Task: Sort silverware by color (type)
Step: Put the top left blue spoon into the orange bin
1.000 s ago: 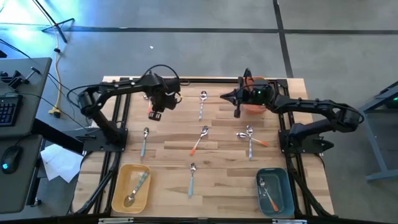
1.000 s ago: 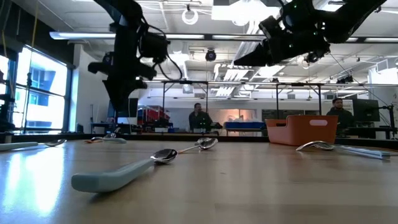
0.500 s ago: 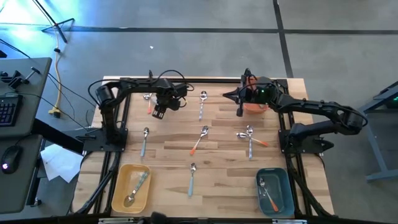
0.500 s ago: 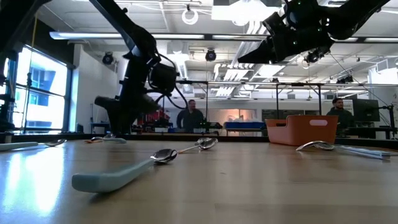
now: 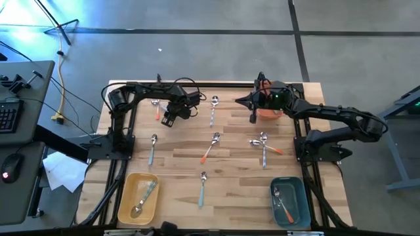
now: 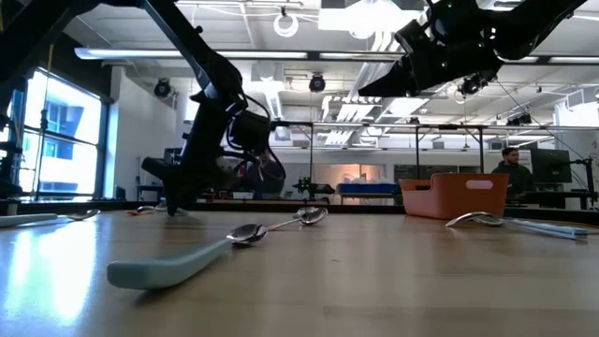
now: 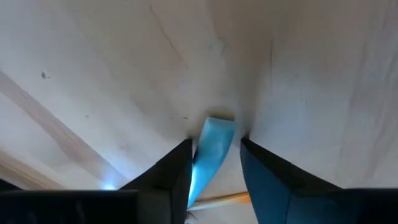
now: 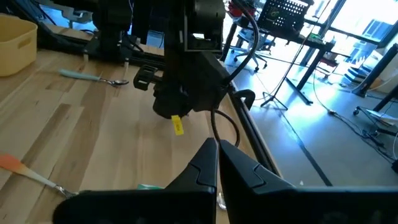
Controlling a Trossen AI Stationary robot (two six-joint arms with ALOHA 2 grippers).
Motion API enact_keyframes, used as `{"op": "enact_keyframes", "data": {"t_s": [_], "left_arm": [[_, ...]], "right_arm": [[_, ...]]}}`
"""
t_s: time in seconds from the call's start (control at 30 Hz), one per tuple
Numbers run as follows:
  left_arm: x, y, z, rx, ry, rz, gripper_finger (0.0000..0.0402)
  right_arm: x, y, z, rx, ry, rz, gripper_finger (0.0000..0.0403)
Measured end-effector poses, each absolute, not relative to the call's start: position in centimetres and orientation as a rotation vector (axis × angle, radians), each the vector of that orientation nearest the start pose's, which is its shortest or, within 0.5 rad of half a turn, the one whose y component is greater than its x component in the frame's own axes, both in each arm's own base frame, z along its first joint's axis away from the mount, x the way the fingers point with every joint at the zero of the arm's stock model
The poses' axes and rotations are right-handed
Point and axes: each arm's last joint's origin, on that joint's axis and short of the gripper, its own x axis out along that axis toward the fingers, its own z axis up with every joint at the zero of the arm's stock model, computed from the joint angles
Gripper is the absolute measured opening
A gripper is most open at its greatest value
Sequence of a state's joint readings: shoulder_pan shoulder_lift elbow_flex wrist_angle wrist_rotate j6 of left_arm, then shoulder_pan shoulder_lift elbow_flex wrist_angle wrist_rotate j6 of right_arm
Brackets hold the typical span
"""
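The silverware lies scattered on the wooden table. My left gripper (image 7: pixel 214 152) is down at the tabletop near the far left corner (image 5: pixel 168 119), open. Its fingers stand on either side of the end of a light-blue handle (image 7: pixel 212 144). An orange handle (image 5: pixel 158 113) lies just beside it. In the low view the left gripper (image 6: pixel 176 204) reaches the table surface. My right gripper (image 5: pixel 251 118) hangs shut, high above the table beside the orange bin (image 5: pixel 269 112), holding nothing. My left gripper comes steeply from above, its fingertips (image 7: pixel 181 157) at the table surface on either side of the light-blue handle's end (image 7: pixel 217 127), which lies flat on the wood. Whether the fingers touch the handle I cannot tell.
A yellow bin (image 5: pixel 125 196) at the near left holds a light-blue spoon; a teal bin (image 5: pixel 303 200) at the near right holds orange-handled pieces. Loose spoons lie at the middle (image 5: pixel 210 149), far middle (image 5: pixel 213 111), left (image 5: pixel 152 149), near middle (image 5: pixel 202 189) and right (image 5: pixel 264 148).
My left gripper has come down from well above the table to the tabletop at the far left, tipping to point more steeply down. It now stands over the light-blue handle. The silverware has not moved.
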State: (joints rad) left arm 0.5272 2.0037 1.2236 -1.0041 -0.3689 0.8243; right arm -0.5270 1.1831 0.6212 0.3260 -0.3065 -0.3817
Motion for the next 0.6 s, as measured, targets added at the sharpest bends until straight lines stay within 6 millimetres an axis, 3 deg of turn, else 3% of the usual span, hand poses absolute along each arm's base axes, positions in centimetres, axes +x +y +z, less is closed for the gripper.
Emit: {"op": "enact_keyframes", "data": {"t_s": [0.27, 0.43, 0.6], "left_arm": [[28.0, 17.0, 12.1, 0.474, 1.976, -0.117, 0.0037], [28.4, 16.4, 12.9, 0.506, 1.938, -0.067, 0.0034], [29.1, 15.1, 15.7, 0.497, 1.868, 0.048, 0.0034]], "right_arm": [[22.6, -11.2, 24.5, -0.277, 0.257, -0.143, 0.0000], [22.8, -10.8, 24.5, -0.280, 0.257, -0.133, 0.0000], [22.8, -10.2, 24.6, -0.281, 0.270, -0.125, 0.0000]]}}
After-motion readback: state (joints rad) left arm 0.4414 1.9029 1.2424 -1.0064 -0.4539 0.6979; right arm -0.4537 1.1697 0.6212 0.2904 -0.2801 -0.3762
